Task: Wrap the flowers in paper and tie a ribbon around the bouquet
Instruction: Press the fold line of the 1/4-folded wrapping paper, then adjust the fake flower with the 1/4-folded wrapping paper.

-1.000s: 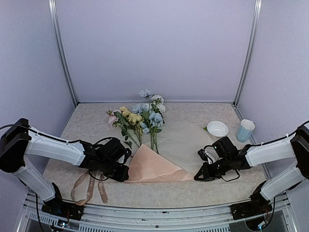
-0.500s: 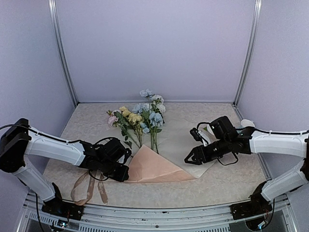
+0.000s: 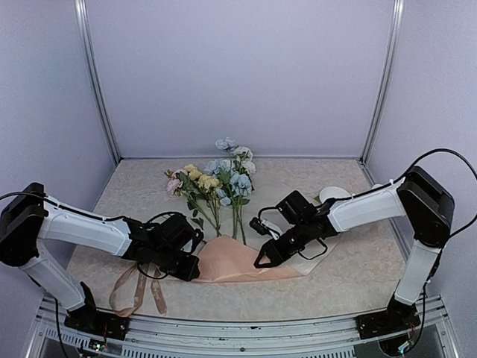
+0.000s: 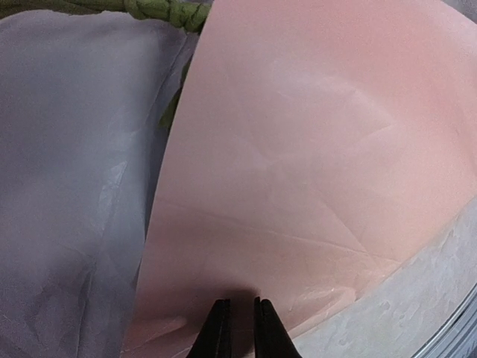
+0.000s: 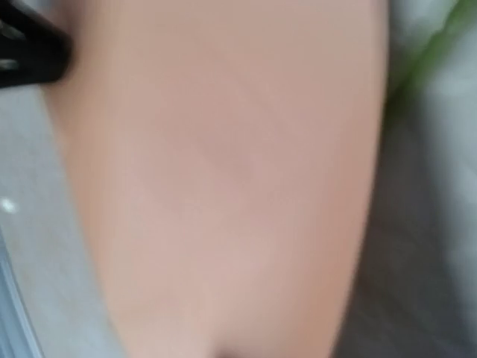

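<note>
The flowers lie mid-table, blooms away from me, with their stems running down onto the paper. The sheet's pale side faces up and a peach flap is folded over near the front. My left gripper sits at the flap's left tip. In the left wrist view its jaws stand almost together on the peach paper. My right gripper hovers low over the flap's right half; its wrist view is blurred, shows mostly paper, and has a black finger at the top left. The ribbon lies looped at front left.
A white bowl sits at the right behind my right forearm. A pale cup barely shows beyond it. The table's metal front rail runs just below the paper. Grey walls close the back and sides.
My right gripper has left the paper's front right corner and swung left, up onto the folded flap. The left arm, flowers and ribbon have stayed put.
</note>
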Controlling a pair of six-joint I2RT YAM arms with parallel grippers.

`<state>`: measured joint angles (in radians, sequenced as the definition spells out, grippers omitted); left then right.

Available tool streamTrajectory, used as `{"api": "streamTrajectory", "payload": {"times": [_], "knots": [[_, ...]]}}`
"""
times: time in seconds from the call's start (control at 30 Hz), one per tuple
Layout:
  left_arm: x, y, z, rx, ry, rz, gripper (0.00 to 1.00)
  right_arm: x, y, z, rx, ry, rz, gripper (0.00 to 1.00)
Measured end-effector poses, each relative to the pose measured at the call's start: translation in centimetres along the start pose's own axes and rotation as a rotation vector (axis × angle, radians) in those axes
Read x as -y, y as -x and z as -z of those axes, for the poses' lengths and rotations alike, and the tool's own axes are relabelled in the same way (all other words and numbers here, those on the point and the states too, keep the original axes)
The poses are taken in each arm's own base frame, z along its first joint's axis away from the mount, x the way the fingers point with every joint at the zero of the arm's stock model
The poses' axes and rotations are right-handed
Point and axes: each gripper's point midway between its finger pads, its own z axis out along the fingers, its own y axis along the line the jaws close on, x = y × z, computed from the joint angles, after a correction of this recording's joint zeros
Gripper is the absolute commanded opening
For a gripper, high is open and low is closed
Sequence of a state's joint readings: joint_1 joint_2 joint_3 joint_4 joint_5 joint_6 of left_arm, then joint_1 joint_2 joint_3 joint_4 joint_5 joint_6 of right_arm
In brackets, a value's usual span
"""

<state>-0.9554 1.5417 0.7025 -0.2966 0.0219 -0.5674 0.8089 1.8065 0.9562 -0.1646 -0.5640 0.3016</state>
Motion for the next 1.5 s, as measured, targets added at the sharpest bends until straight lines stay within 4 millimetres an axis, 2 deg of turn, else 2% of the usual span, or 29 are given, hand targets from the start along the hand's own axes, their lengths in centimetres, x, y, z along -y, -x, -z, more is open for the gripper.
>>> {"api": "streamTrajectory", "payload": {"times": [0.1,0.23,0.3,0.43,0.5,0.57,0.67,0.83,1.1,1.33,1.5], "knots": [[0.1,0.1,0.1,0.002,-0.003,0.000,0.22,-0.8,0.7,0.2,0.028,0.030,0.029,0.00],[-0.3,0.5,0.8,-0.004,-0.005,0.005,0.38,-1.4,0.5,0.6,0.056,0.058,0.044,0.00],[-0.8,1.7,2.0,0.028,-0.018,0.039,0.48,-1.4,0.1,0.6,0.055,0.064,0.045,0.00],[-2.5,7.3,7.0,0.247,-0.065,0.177,0.59,-1.5,-0.1,0.5,0.051,0.073,0.044,0.00],[-4.4,10.3,11.0,0.423,-0.091,0.295,0.60,-1.6,-0.1,0.5,0.052,0.080,0.048,0.00],[-6.8,11.4,13.7,0.558,-0.099,0.413,0.60,-1.7,-0.1,0.5,0.052,0.084,0.050,0.00],[-10.9,10.3,15.4,0.691,-0.066,0.588,0.65,-1.9,0.0,0.5,0.057,0.093,0.056,0.00],[-14.8,7.5,14.0,0.711,0.007,0.779,0.77,-2.3,0.1,0.5,0.060,0.112,0.065,0.00],[-19.0,6.4,10.8,0.683,0.073,0.949,0.77,-2.6,0.2,0.5,0.062,0.125,0.073,0.00],[-19.9,6.5,7.3,0.611,0.077,0.973,0.73,-2.7,0.1,0.5,0.066,0.131,0.074,0.00],[-20.1,7.5,5.7,0.573,0.077,0.964,0.64,-2.8,-0.2,0.3,0.059,0.136,0.073,0.00]]}}
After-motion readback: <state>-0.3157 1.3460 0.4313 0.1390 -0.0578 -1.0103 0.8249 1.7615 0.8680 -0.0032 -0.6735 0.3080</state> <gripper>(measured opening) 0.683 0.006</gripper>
